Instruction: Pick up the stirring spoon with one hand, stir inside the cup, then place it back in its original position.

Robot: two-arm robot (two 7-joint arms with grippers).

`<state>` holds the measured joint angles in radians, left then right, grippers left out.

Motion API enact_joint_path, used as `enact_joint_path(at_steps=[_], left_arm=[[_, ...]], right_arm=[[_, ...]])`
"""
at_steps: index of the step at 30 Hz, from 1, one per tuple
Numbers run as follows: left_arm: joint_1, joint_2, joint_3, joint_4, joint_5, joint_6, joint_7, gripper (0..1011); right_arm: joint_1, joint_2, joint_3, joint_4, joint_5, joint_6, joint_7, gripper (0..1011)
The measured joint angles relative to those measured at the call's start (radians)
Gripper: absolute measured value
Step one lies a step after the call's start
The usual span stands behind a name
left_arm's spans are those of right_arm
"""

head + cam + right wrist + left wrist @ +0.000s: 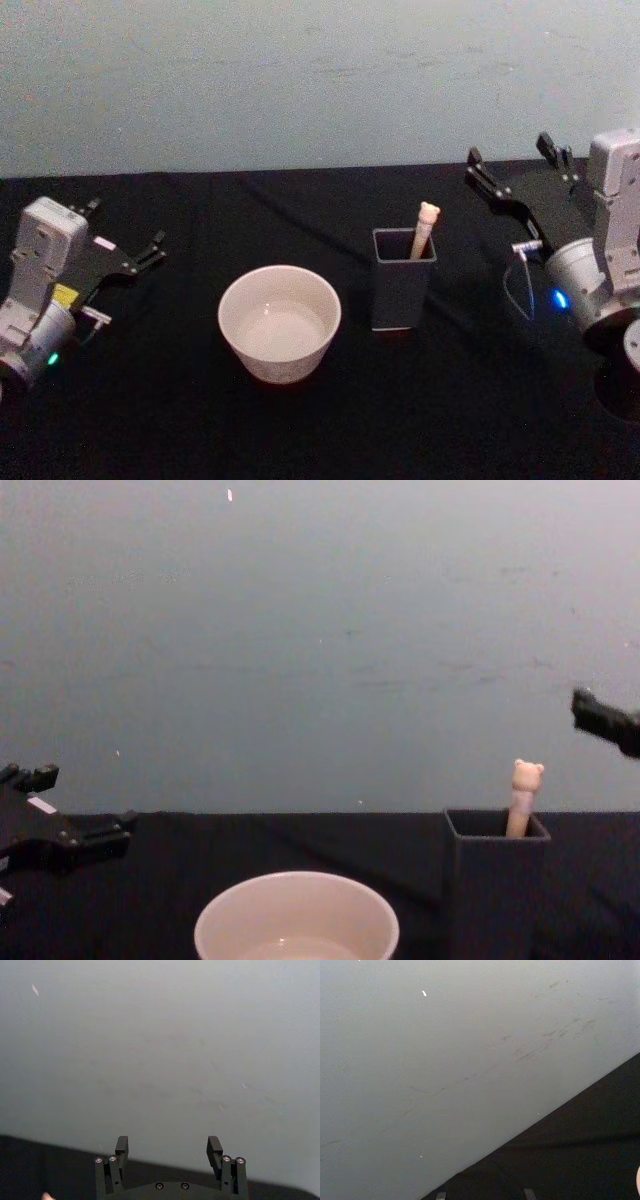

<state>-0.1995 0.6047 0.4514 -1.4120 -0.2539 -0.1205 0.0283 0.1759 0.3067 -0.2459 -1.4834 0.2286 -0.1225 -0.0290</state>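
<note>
Cup (279, 322) sits nearest me, while the stirring spoon (424, 228) stands nearly upright in its holder (402, 285), closer to my right gripper (509, 150), fingers spread, than my likewise-spread left gripper (128, 222).

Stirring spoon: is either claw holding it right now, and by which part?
Neither. The stirring spoon stands untouched in the dark holder, and the left claw and right claw are both open and empty.
</note>
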Motion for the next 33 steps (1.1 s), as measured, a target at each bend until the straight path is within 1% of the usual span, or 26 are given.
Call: enact_joint_path(at_steps=[2, 5, 12, 33], left_arm=[[0.0, 0.0, 0.0, 0.0, 0.0, 0.0, 0.0, 1001], [0.0, 0.0, 0.0, 0.0, 0.0, 0.0, 0.0, 1001], [0.0, 0.0, 0.0, 0.0, 0.0, 0.0, 0.0, 1001], [0.0, 0.0, 0.0, 0.0, 0.0, 0.0, 0.0, 1001]], right_arm=[[-0.006, -0.003, 0.004, 0.012, -0.015, 0.011, -0.014, 1002], [-0.022, -0.009, 0.012, 0.036, -0.031, 0.041, -0.028, 1002], [-0.036, -0.025, 0.019, 0.086, -0.05, 0.098, -0.037, 1002], [-0.036, -0.024, 0.017, 0.079, -0.051, 0.09, -0.039, 1002]])
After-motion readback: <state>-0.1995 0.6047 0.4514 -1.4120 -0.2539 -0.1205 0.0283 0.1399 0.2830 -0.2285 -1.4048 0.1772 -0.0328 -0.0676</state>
